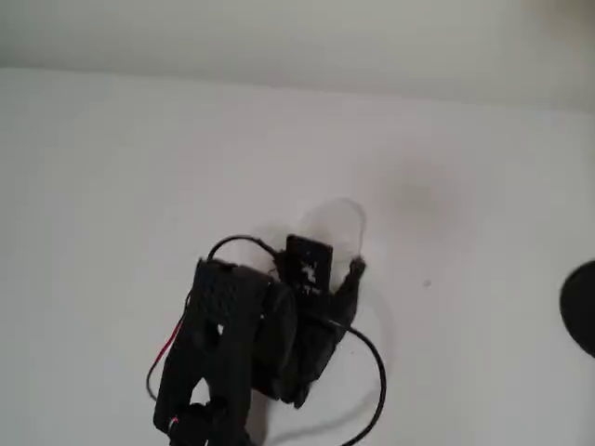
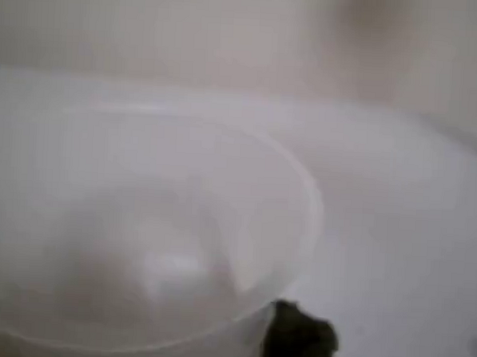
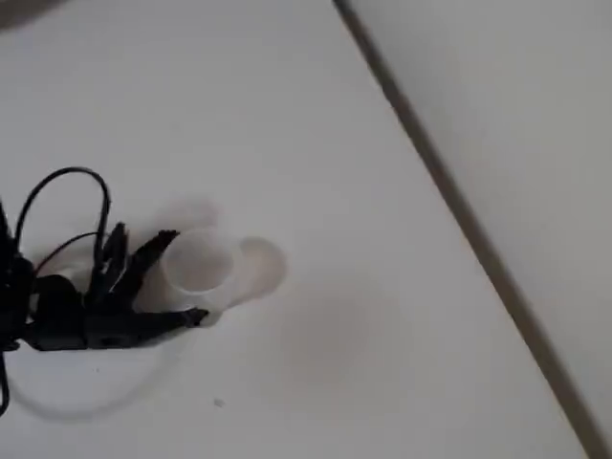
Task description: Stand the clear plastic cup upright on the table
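Clear plastic cup (image 3: 203, 262) on the white table (image 3: 316, 124), mouth facing the camera in the wrist view (image 2: 139, 237); standing upright, mouth up. In the fixed view, just at 3 o'clock of the black gripper (image 3: 182, 277), set between two spread fingertips (image 3: 164, 239). Jaws parted around the cup, contact unclear. In the overhead view, cup (image 1: 337, 223) at 1 o'clock of the gripper (image 1: 330, 265). Large black rounded shape (image 1: 581, 307) at the 3 o'clock edge.

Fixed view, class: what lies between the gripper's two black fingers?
The clear plastic cup stands between the gripper fingers on the table.
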